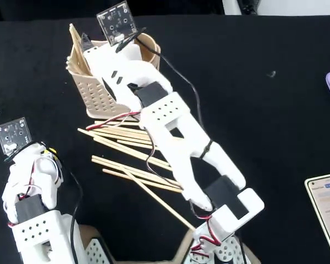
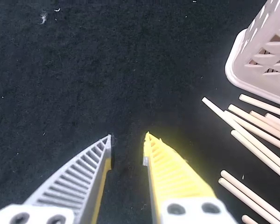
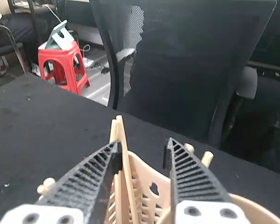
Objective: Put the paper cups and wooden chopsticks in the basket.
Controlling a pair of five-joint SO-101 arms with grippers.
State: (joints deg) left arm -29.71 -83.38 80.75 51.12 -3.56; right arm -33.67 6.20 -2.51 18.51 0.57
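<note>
Right jaws hang open over the basket (image 1: 99, 93) at upper left, probably to drop sticks in. Left jaws sit open and empty, lower left. Many chopsticks (image 1: 118, 135) lie mid-frame on the counter (image 1: 264, 137).

The right arm (image 1: 165, 110) and left arm (image 1: 36, 220) are white plastic with black servo blocks, perforated brackets and red and black cables. The left gripper (image 2: 127, 137) has 1 grey and 1 yellow ribbed finger; the right gripper (image 3: 142, 145) has 2 black.
</note>
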